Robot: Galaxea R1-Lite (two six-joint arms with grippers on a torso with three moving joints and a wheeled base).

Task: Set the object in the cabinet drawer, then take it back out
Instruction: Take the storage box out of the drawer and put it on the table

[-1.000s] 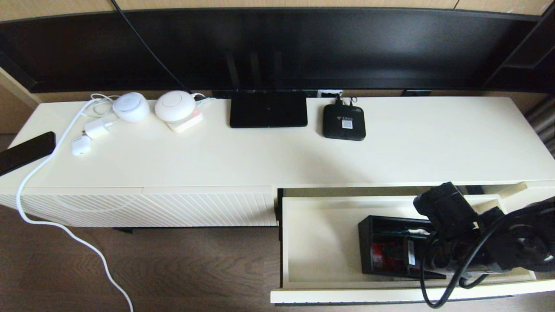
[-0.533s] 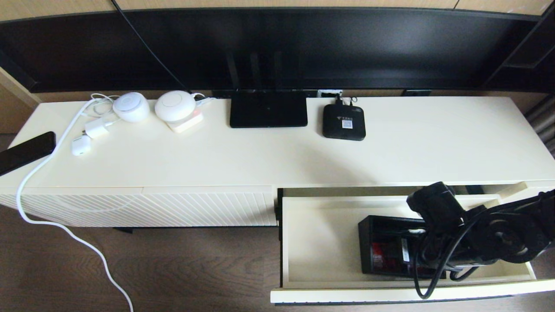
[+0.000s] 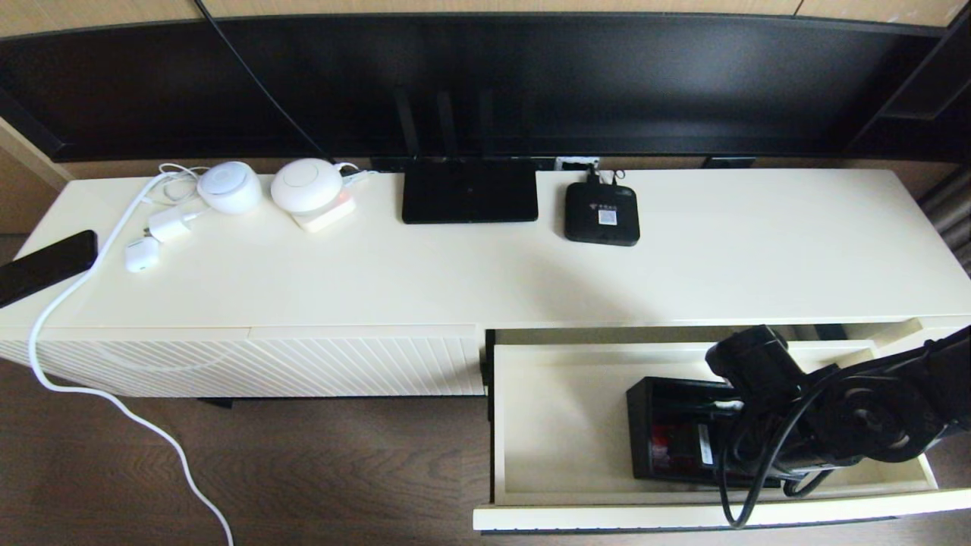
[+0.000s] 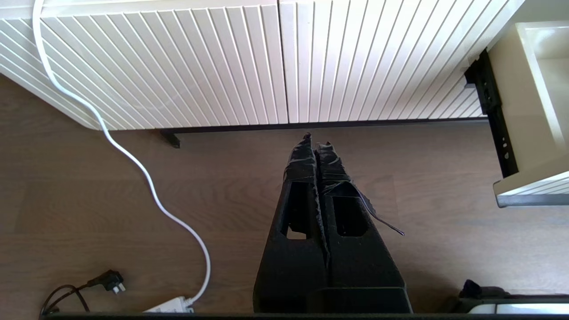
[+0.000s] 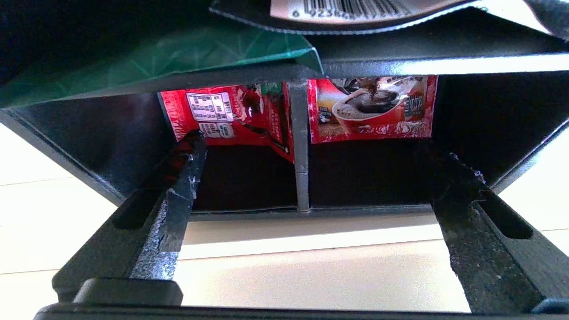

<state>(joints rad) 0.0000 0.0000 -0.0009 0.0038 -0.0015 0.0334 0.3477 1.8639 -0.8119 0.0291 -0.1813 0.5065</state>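
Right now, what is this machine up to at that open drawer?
The black organizer box, with red packets inside, lies in the pulled-out cream drawer. The right gripper is down in the drawer with its fingers spread wide, each reaching into one of the box's small compartments and gripping nothing. The left gripper hangs shut above the floor.

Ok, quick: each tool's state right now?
Left tool: closed, holding nothing, parked over the floor.
Right tool: open, at the organizer box, gripping nothing.

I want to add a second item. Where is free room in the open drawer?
The drawer floor is bare left of the box, up to the left wall. The right part is crowded by the box and the right tool.
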